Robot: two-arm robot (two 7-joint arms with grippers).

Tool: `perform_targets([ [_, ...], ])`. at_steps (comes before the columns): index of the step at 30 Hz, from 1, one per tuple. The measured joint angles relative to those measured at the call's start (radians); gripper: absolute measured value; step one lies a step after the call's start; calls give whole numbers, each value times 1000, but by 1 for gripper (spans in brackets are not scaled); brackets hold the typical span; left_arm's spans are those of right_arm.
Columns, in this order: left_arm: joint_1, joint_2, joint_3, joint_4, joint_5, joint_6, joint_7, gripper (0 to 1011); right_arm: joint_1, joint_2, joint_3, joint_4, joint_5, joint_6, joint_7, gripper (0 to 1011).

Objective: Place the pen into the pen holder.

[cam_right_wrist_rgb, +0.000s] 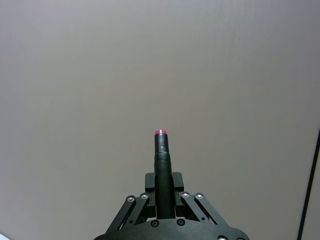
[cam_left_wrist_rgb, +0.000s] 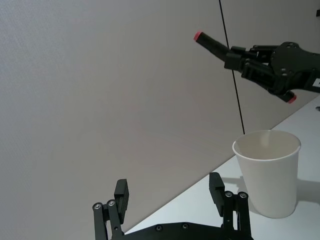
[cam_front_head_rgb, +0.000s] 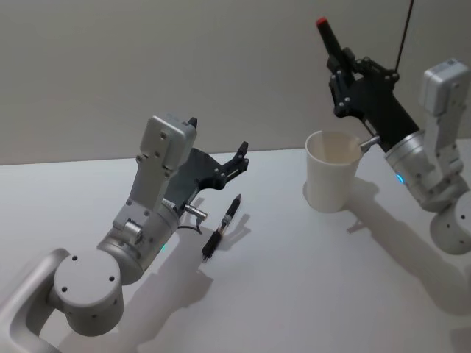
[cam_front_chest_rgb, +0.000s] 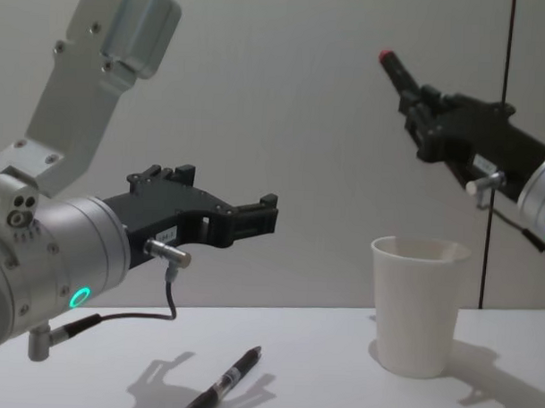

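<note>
At upper right, the right gripper [cam_front_head_rgb: 341, 57], pinching a red-capped black pen [cam_front_head_rgb: 328, 35], should upend it squarely over the tapered white paper cup [cam_front_head_rgb: 331, 184]; the left gripper [cam_front_head_rgb: 218, 137] hangs spread.

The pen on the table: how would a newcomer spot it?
On the white table, left of the paper cup, the pen lies flat near the open left gripper. Unlike the red-tipped pen in the right gripper, nothing holds it.
</note>
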Motion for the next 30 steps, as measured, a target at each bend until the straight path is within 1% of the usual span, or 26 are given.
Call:
perform_targets([
  [7, 0, 0, 0, 0, 0, 0, 0, 1001, 25, -19, -14, 67, -16, -18, 1, 187],
  [20, 0, 0, 0, 0, 0, 0, 0, 1001, 76, -49, -33, 204, -49, -68, -1, 187],
  [30, 0, 0, 0, 0, 0, 0, 0, 1001, 88, -59, -40, 250, -56, -95, 3, 187],
])
